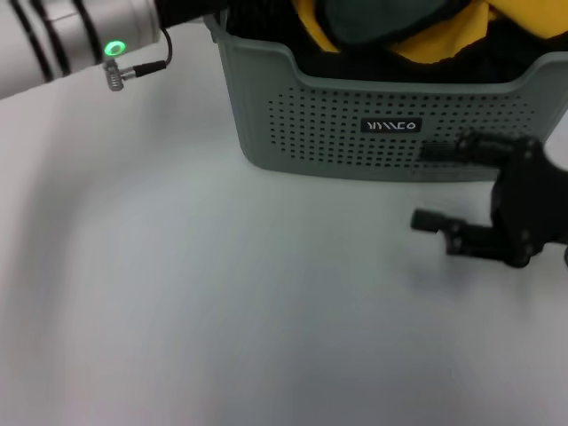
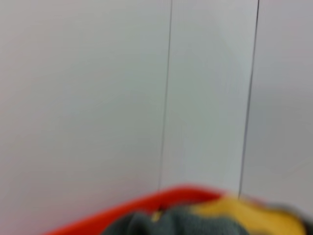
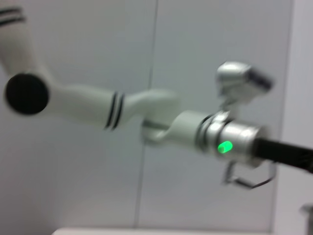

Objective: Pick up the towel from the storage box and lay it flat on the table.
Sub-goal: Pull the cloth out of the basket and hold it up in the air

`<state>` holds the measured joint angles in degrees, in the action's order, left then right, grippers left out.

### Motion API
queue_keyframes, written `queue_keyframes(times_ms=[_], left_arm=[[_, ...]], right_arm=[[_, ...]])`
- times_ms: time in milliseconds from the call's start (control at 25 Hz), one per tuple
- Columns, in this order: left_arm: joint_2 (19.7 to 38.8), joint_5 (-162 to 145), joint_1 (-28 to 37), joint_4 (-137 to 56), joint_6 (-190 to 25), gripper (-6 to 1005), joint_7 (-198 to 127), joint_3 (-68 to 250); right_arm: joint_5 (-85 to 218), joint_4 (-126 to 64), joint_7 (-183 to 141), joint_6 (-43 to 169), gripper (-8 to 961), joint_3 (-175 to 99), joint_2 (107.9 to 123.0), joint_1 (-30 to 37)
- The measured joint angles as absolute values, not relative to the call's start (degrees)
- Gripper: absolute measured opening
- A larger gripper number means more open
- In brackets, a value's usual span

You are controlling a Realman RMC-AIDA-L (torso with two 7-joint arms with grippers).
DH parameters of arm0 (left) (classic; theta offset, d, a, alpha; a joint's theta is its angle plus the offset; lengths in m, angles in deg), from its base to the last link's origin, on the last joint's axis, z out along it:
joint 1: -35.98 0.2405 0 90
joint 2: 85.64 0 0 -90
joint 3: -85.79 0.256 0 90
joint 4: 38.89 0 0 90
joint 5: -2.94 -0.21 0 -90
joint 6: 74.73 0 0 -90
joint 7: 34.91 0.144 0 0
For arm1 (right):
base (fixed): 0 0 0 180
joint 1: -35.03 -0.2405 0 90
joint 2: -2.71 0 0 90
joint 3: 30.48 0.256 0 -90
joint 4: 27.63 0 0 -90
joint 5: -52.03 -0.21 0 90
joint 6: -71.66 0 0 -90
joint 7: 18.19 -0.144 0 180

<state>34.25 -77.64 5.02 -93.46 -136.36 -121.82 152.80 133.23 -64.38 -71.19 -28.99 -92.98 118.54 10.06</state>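
Towel [image 1: 417, 31] in storage box [image 1: 373, 124], behind right gripper [image 1: 448, 191].

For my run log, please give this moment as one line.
towel: in storage box | left arm: reaching over box | right gripper: open, before box | table: no towel

The white table [image 1: 222, 311] lies bare across the lower and left parts of the head view, wide room for a hand to pass. The grey basket [image 1: 355, 133] blocks the upper middle, its opening filled by a heaped towel [image 1: 426, 35]. The right gripper [image 1: 470, 195] stands just before the basket's front wall at right. The left arm [image 1: 71, 40] crosses the upper left corner.
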Motion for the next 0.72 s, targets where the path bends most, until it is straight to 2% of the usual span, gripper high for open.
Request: queue_keyframes(times_ms=[320,720], left_arm=[[34.08,-64.14,10.06,-95.39,-155.80,23,-121.04,148.16],[34.21,-52.92,16.67,-102.41,-170.66,21,-125.85,148.00]], right_arm=[[119.14,-62.96,-62.54,-31.61,627,-93.36,118.75,13.41],[108.87,-60.43,-52.16,-36.86,621,-97.23,118.89,12.86]])
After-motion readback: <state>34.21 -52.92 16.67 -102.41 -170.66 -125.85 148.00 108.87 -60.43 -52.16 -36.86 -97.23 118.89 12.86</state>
